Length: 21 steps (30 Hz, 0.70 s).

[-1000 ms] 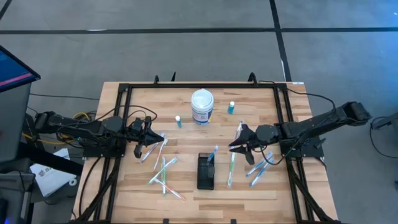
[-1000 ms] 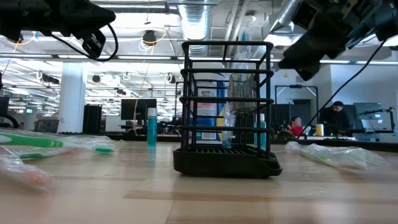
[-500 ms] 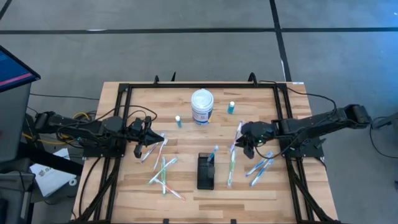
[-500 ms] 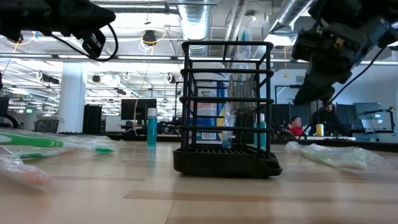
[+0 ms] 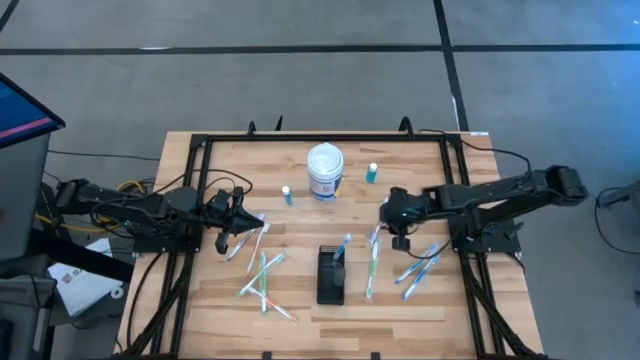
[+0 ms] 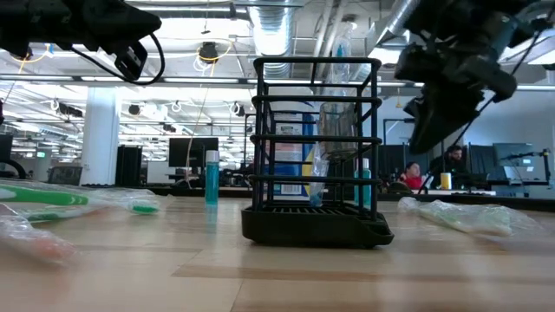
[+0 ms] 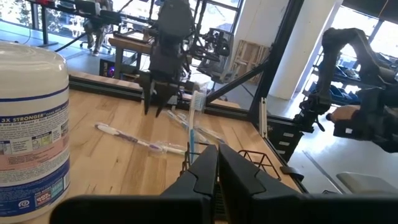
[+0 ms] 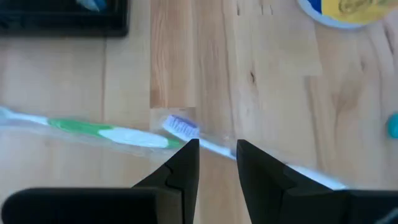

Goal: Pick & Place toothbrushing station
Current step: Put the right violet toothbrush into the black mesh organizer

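I see the toothbrushing station standing upright on the counter, near the front edge and about midway across — a black wire holder with a toothbrush already leaning out of its far end. Nothing grips it.

My right tool is the one at work. Its arm reaches in from the right side of the counter, stretched low and nearly flat, with the wrist turned so the fingers point down at the wood. The station sits in front of and to the left of this tool, near but apart. From the right wrist view the two dark fingers stand spread with a gap between them, and a clear-handled toothbrush with a blue-bristled head lies on the wood well below their tips; they do not touch it. A green-and-white toothbrush lies beside it.

My left tool hangs over the left part of the counter, fingers pressed together and holding nothing — the station is well off to its right. Below it lies a scatter of wrapped toothbrushes.

Farther back stand a white tub with a blue label and two small bottles, one on either side.
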{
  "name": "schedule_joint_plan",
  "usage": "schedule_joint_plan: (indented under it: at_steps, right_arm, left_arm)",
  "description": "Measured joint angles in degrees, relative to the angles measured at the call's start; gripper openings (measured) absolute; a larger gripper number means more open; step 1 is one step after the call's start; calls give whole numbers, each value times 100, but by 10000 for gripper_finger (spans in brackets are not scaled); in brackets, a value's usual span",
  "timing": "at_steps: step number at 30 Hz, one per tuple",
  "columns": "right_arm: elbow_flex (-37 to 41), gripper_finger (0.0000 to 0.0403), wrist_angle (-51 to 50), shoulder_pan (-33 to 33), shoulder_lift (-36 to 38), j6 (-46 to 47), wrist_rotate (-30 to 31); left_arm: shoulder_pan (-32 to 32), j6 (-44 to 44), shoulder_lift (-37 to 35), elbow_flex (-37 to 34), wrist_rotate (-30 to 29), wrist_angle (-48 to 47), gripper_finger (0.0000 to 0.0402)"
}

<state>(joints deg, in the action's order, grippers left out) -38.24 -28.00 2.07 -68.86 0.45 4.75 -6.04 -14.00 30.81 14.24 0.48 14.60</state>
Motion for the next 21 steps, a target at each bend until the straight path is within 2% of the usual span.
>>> schedule_joint_plan:
  at_steps: [4,11,21]
  right_arm:
    - [-566,98,-626,0,-609,-553,28]
    - [-1360,98,-1707,1,-1589,-1087,439]
    - [-1648,98,-1931,59,-2391,-1373,458]
  left_arm:
    - [0,0,0,0,1,-1,8]
    - [0,0,1,0,0,-4,8]
    - [0,0,3,0,-1,-14,8]
